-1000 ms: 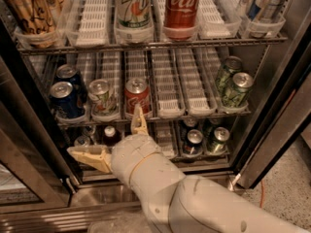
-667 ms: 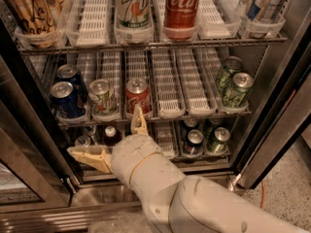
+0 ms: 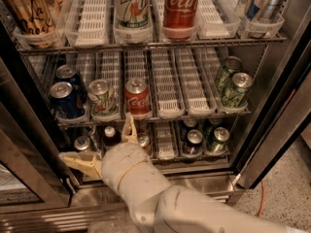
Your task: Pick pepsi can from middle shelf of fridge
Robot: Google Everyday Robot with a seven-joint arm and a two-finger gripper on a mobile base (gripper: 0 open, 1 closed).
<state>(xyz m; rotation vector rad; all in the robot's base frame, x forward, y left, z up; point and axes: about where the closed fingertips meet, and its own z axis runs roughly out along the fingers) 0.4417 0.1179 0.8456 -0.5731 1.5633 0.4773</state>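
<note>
Two dark blue pepsi cans stand in the leftmost lane of the middle shelf [image 3: 163, 111] of the fridge [image 3: 272, 120], the front one [image 3: 65, 101] near the shelf's edge and the second [image 3: 71, 76] behind it. My gripper [image 3: 99, 142] is open and empty, in front of the lower shelf. It sits below and slightly right of the pepsi cans. One finger [image 3: 129, 127] points up at the middle shelf's edge under the red Coca-Cola can [image 3: 137, 98]. The other finger [image 3: 77, 161] points left.
A white-and-green can [image 3: 103, 98] stands between the pepsi and Coca-Cola cans. Two green cans [image 3: 233, 86] stand at the shelf's right. The top shelf holds tall cans [image 3: 181, 6]. The lower shelf holds dark cans and bottles [image 3: 194, 140]. The door frame [image 3: 29, 149] is at left.
My gripper has shifted slightly to the left, still open. The cans have not moved.
</note>
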